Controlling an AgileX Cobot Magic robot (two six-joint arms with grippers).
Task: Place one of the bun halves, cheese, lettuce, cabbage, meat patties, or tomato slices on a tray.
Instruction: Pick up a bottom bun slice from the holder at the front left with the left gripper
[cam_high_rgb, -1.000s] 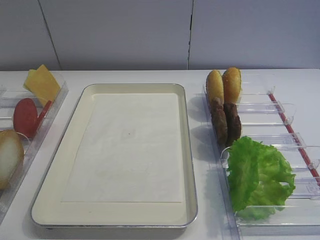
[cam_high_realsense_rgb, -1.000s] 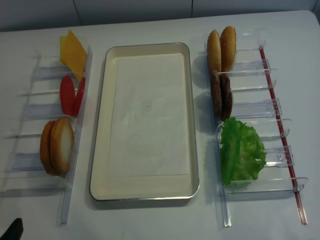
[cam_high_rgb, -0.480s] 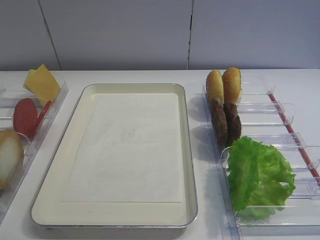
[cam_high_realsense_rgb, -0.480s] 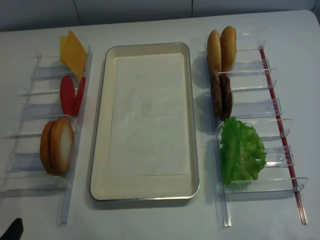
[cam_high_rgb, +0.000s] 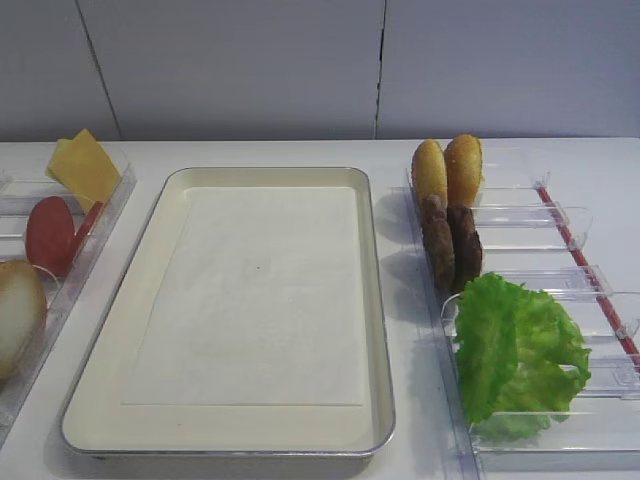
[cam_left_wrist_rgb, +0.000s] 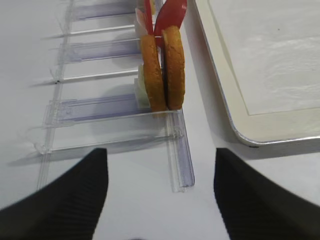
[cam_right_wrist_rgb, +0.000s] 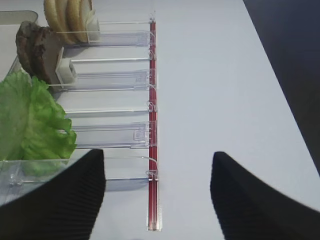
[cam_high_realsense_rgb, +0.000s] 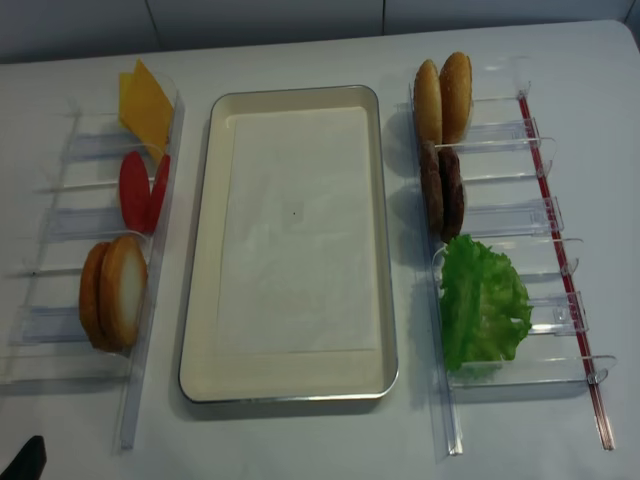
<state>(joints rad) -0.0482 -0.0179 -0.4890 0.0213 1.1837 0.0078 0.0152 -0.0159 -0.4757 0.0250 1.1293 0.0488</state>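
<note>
The cream tray (cam_high_realsense_rgb: 200, 300) lies in the middle, holding only its white paper liner. In the left holder stand yellow cheese (cam_high_realsense_rgb: 146, 100), red tomato slices (cam_high_realsense_rgb: 140, 190) and two bun halves (cam_high_realsense_rgb: 115, 292) on edge. The right holder has two golden buns (cam_high_realsense_rgb: 443, 95), two dark meat patties (cam_high_realsense_rgb: 441, 190) and green lettuce (cam_high_realsense_rgb: 482, 300). No cabbage is in view. My left gripper (cam_left_wrist_rgb: 160, 200) is open and empty, short of the bun halves (cam_left_wrist_rgb: 162, 70). My right gripper (cam_right_wrist_rgb: 157, 200) is open and empty short of the holder's near end and the lettuce (cam_right_wrist_rgb: 30, 120).
Clear plastic holders (cam_high_realsense_rgb: 60, 330) flank the tray on both sides. A red strip (cam_right_wrist_rgb: 152, 125) runs along the right holder's outer edge. The white table drops off at its right edge (cam_right_wrist_rgb: 280, 90). A dark arm part (cam_high_realsense_rgb: 25, 462) shows at the overhead view's bottom left corner.
</note>
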